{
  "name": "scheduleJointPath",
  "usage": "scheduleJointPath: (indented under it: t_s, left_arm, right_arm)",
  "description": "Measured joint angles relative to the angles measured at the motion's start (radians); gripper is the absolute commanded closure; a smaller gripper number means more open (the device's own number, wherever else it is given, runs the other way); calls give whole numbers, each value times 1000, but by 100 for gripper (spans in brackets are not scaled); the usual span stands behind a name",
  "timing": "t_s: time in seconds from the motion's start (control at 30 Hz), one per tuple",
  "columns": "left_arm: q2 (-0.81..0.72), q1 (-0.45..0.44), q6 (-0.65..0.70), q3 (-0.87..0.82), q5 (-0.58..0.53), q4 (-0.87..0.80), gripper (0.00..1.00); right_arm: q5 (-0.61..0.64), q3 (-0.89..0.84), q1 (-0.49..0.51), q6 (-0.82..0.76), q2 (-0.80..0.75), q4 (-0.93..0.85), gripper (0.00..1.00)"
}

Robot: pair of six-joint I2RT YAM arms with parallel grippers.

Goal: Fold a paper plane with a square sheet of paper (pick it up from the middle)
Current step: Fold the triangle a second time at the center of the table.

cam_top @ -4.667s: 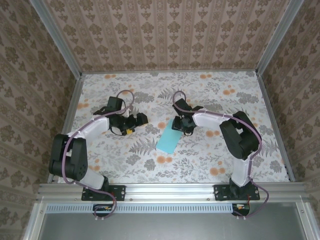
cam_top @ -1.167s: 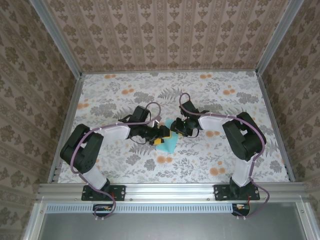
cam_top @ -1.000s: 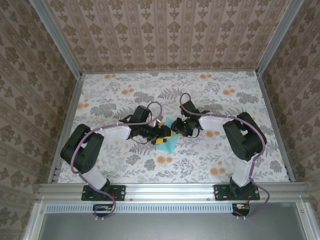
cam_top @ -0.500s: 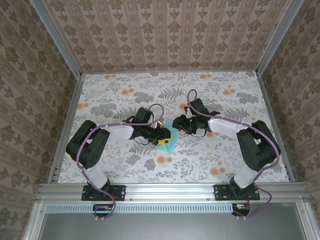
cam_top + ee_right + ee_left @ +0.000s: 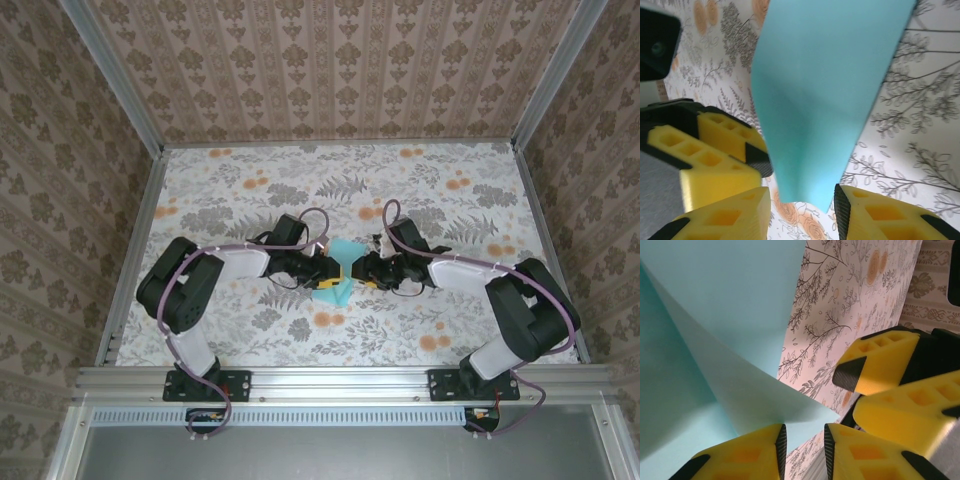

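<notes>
Both pincers are nose to nose mid-desk with the square sheet of paper (image 5: 347, 250) between them. From the top view I see it waisted like an hourglass. One lobe lies on the far side of the tips, one on the near side, and it is narrowest right at the tips.

Left pincer (image 5: 804, 447): jaws partway open, with a small gap left and the desk (image 5: 850, 300) pattern showing through it. A raised flap of the sheet comes to a corner just ahead of the tips, and its edge dips into the top of the gap. I don't see the pads biting it. The sheet's straight edge runs away ahead of the tips.

Right pincer (image 5: 802, 210): jaws partway apart. The bowed, narrowing end of the sheet sits between the pads and spans about the whole gap. I can't tell if that's a real grip or just contact.

Room: almost none between the two pincers. The left one's yellow fingers (image 5: 720, 137) sit just beside the right tips. Behind the left pincer the desk runs open out to the side rail (image 5: 137, 240). On the far side of both it runs open to the back wall (image 5: 340, 80).
</notes>
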Motion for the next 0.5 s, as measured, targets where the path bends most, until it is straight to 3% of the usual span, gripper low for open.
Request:
scheduleJointPath:
  t_s: [0.33, 0.5]
  left_arm:
    - [5, 1, 0, 4, -3, -1, 77]
    - [5, 1, 0, 4, -3, 0, 78]
  right_arm:
    - [-22, 2, 28, -9, 36, 22, 66]
    - [-27, 9, 28, -21, 59, 21, 74]
